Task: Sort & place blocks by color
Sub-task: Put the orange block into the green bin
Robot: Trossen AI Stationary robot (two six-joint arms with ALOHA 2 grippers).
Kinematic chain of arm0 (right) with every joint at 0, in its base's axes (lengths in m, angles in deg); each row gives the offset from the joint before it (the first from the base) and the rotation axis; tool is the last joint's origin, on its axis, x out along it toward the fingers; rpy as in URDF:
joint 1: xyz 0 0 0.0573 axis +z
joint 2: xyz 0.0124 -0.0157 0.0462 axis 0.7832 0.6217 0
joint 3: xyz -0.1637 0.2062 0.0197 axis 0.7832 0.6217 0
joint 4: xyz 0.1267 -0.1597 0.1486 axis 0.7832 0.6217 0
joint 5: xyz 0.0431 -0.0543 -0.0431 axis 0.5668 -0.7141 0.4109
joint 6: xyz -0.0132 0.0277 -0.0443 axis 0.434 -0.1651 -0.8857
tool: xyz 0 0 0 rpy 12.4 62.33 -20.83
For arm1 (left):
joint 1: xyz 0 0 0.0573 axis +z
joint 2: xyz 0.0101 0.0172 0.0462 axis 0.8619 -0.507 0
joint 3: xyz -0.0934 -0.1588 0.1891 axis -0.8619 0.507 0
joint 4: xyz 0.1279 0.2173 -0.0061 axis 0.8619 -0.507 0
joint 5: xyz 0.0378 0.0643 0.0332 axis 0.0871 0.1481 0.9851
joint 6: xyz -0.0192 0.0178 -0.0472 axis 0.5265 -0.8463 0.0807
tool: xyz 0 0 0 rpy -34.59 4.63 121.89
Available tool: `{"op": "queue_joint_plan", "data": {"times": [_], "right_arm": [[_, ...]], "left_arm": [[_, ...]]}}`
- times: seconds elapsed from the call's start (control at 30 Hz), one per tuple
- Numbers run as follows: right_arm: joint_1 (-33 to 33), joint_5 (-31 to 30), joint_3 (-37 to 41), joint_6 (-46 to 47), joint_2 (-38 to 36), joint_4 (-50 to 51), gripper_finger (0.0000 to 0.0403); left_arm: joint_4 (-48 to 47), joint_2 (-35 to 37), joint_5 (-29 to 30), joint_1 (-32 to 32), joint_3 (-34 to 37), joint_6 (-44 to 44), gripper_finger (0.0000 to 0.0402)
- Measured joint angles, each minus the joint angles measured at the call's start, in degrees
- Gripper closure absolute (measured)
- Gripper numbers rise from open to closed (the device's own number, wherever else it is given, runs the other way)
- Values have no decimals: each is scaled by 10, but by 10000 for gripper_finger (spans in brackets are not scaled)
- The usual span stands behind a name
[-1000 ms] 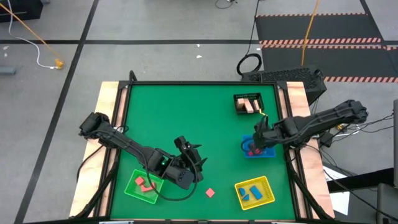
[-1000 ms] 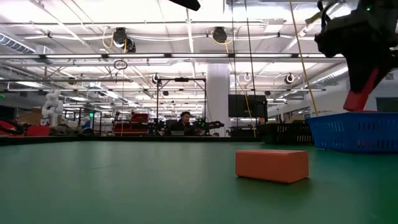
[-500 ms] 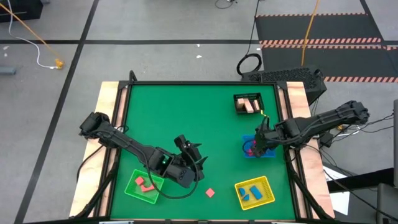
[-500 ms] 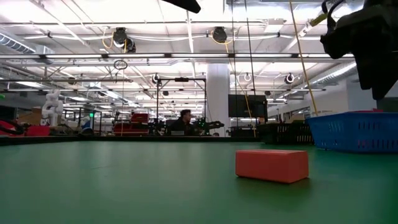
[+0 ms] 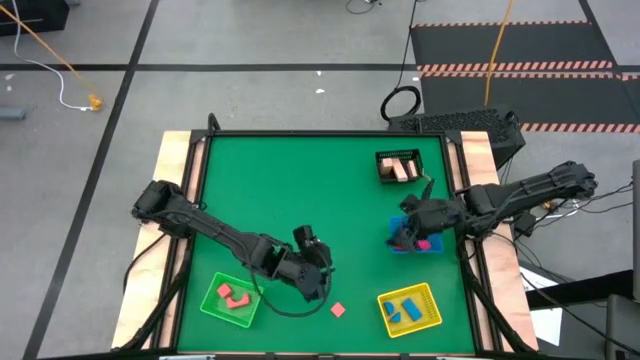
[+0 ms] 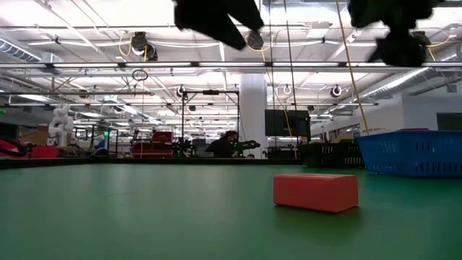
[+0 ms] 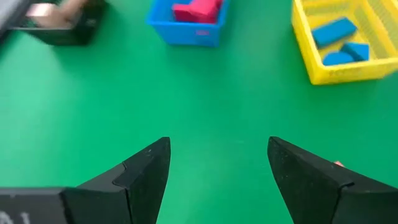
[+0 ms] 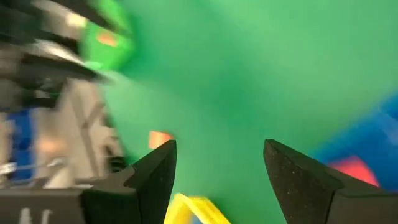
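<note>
Left gripper (image 5: 318, 280) hangs well above the green bench (image 5: 300, 190), just beside the lone red block (image 5: 338, 310) that lies on the felt between the green tray (image 5: 229, 301) and the yellow tray (image 5: 409, 309). Its fingers (image 7: 140, 171) stand wide, nothing between them. Over on the other side, the right gripper (image 5: 404, 228) sits at the edge of the blue tray (image 5: 434, 245), fingers (image 8: 155, 171) spread apart and empty, bare felt showing in the gap. Red and pink blocks (image 7: 198, 10) lie in the blue tray. Two red blocks (image 5: 232, 295) rest in the green tray, blue blocks (image 5: 405, 308) in the yellow one. The black basket (image 5: 399, 167) at the far side holds tan pieces. From bench level the red block sits alone, flat on its long face, the blue tray's wall behind it to one side.
</note>
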Motion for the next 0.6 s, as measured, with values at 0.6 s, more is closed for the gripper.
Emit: {"op": "queue_joint_plan", "data": {"times": [0.6], "right_arm": [[0, -1, -1, -163, 0, -270, 172]], "left_arm": [[241, -10, -131, 17, 134, -159, 131]]}}
